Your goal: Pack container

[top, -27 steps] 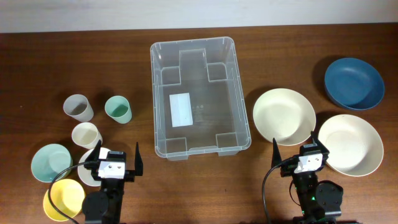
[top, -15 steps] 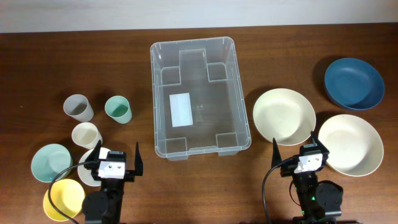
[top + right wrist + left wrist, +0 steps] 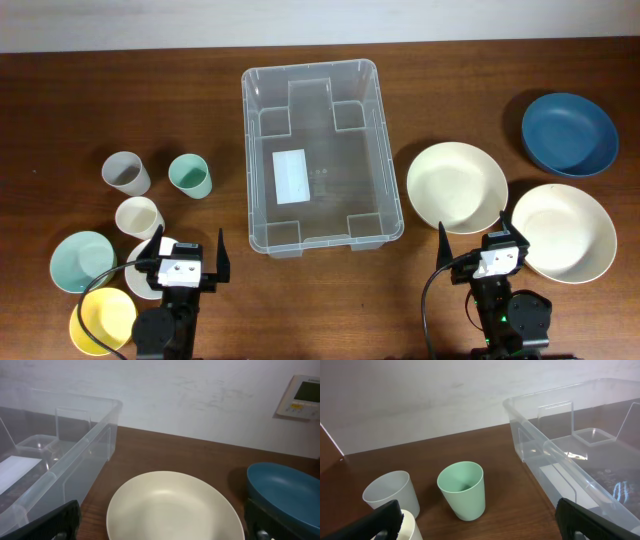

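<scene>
Nearby, green cup [image 3: 189, 175] left of container [image 3: 345, 185], cream bowl [image 3: 457, 187] right.

Soft, even light covers the brown surface [image 3: 60, 110] in the overhead view, which is sharp edge to edge and shows only faint shadows. White glints streak the wall of the clear container [image 3: 545, 442] in the left wrist view. Close to the lens, the dark tips of the left hand [image 3: 485, 521] and right hand [image 3: 160, 522] look soft-edged. A dim shadow lies beside the blue bowl [image 3: 290, 490].
</scene>
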Controlling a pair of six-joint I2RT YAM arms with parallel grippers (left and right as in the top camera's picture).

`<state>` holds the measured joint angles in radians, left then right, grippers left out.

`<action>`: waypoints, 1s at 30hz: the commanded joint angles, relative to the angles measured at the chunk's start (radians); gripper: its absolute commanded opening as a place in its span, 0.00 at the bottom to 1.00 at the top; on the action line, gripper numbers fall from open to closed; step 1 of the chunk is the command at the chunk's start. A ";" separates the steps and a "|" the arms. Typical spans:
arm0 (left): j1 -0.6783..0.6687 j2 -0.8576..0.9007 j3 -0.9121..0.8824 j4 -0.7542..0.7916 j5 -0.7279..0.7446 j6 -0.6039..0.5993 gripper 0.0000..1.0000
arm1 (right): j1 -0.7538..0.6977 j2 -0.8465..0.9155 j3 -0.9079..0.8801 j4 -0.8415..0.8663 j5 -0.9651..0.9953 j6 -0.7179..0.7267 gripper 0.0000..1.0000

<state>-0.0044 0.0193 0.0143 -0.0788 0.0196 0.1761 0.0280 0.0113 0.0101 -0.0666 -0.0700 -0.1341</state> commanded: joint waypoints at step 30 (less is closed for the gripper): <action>0.000 -0.013 -0.005 0.019 -0.042 0.013 0.99 | 0.005 -0.005 -0.005 -0.005 -0.009 0.121 0.99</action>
<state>-0.0044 0.0193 0.0143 -0.0738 0.0032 0.1764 0.0280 0.0113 0.0101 -0.0666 -0.0700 -0.1135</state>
